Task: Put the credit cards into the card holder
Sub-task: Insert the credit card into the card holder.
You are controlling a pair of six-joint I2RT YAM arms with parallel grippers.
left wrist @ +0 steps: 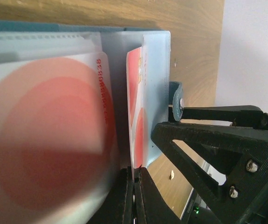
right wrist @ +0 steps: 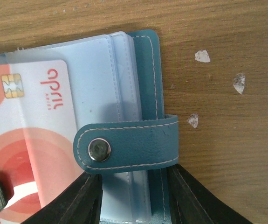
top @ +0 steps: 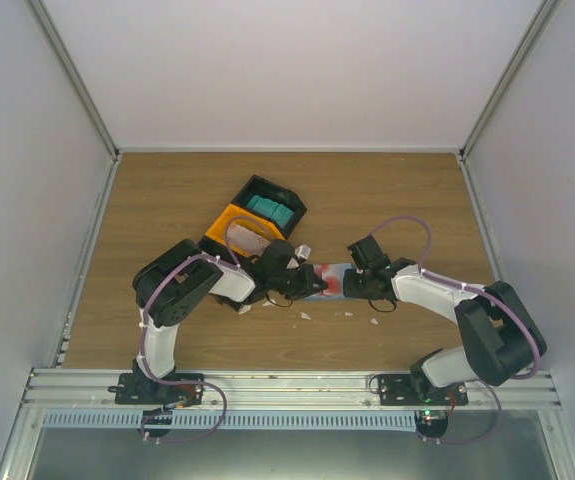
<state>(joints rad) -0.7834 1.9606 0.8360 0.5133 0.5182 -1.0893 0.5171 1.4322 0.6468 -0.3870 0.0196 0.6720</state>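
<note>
One credit card (right wrist: 36, 140), card holder (right wrist: 145, 70) (logo illegible)

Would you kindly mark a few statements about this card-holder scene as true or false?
1. The left claw pinches a red-marked credit card by its edge. True.
2. The card holder is snapped shut. False: it lies open, with its clear sleeves showing.
3. A chip card sits among the holder's sleeves. True.
4. The bin holds no cards. False: teal cards lie in its black compartment.
5. White scraps lie on the table beside the holder. True.
</note>
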